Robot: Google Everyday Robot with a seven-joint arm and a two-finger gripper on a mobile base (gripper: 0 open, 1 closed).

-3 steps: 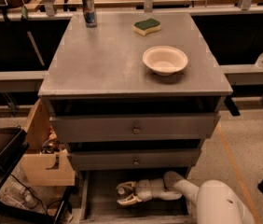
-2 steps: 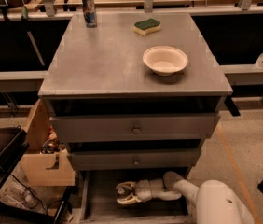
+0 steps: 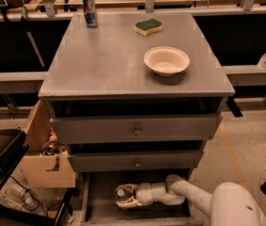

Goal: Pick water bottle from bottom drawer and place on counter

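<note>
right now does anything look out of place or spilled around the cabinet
Nothing spilled or broken. The can, sponge and bowl sit tidily on the counter. The gripper is inside the open bottom drawer; the water bottle cannot be made out there.

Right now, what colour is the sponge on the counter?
Sponge: green top, yellow base, camera view. Gripper sits in bottom drawer.

Robot arm [image 3: 194, 194]: was white, smooth tubular segments, bulbous rounded elbow shell. Gripper [image 3: 125, 196]: was pale tan, on a white jointed wrist; sat inside the bottom drawer [image 3: 100, 207].
</note>
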